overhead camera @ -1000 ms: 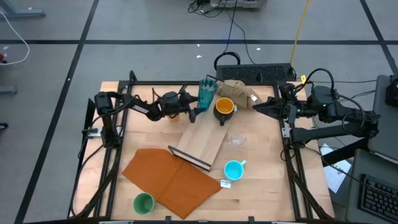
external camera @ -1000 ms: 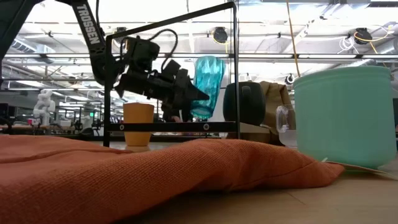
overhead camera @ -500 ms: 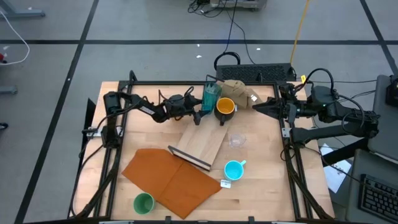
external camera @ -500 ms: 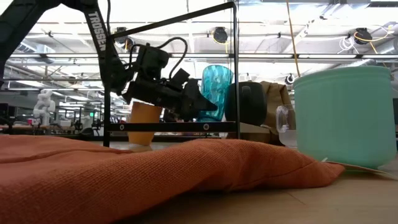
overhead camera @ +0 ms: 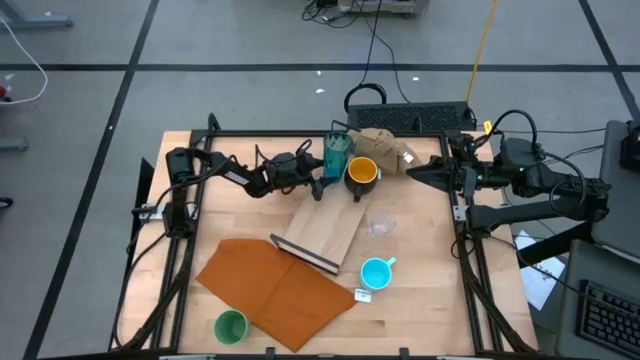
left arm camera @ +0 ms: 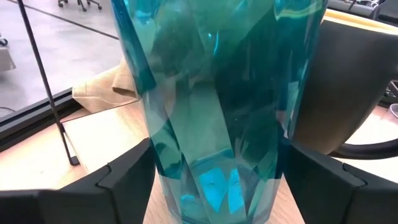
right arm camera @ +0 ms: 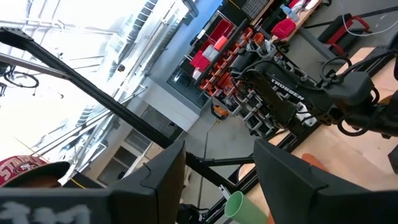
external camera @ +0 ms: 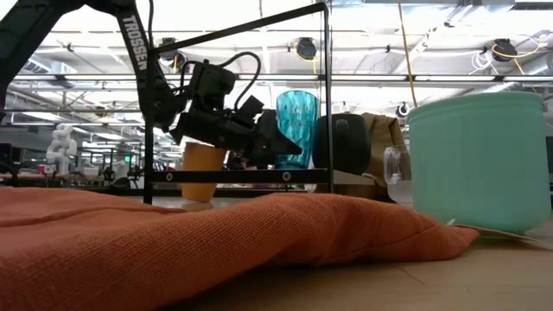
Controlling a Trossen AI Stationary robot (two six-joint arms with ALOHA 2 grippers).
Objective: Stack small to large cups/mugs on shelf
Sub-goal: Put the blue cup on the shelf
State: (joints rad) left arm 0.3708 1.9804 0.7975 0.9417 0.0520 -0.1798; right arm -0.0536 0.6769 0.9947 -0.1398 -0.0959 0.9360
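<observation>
A tall teal tumbler (overhead camera: 338, 155) stands upright at the far end of the pale shelf board (overhead camera: 330, 228), with my left gripper (left arm camera: 217, 180) shut on it. Right beside it sits the dark yellow-lined mug (overhead camera: 361, 172). A clear glass (overhead camera: 380, 225) and a light blue mug (overhead camera: 375, 272) stand to the right of the board. The green cup (overhead camera: 231, 325) is at the near left. The orange cup (external camera: 199, 168) shows only in the low view, behind my left arm. My right gripper (right arm camera: 227, 180) stands open high at the right edge. My left gripper pinches the tumbler's lower walls (left arm camera: 163, 168) between its two fingers (left arm camera: 127, 180), one on each side. The fingers come nearly level from the table's left. The tumbler stays upright; whether its base rests on the board or hangs just above it, I cannot tell.
A tan cloth lump (overhead camera: 385, 148) lies behind the mug at the far edge. An orange-brown sheet (overhead camera: 275, 285) covers the near left of the table and touches the board's dark strip (overhead camera: 305, 255). A black frame (overhead camera: 300, 133) runs round the table.
My left gripper has carried the tumbler down and a little toward the table's right, closer to the yellow-lined mug, then kept still. The tumbler has stayed upright in the hold.
</observation>
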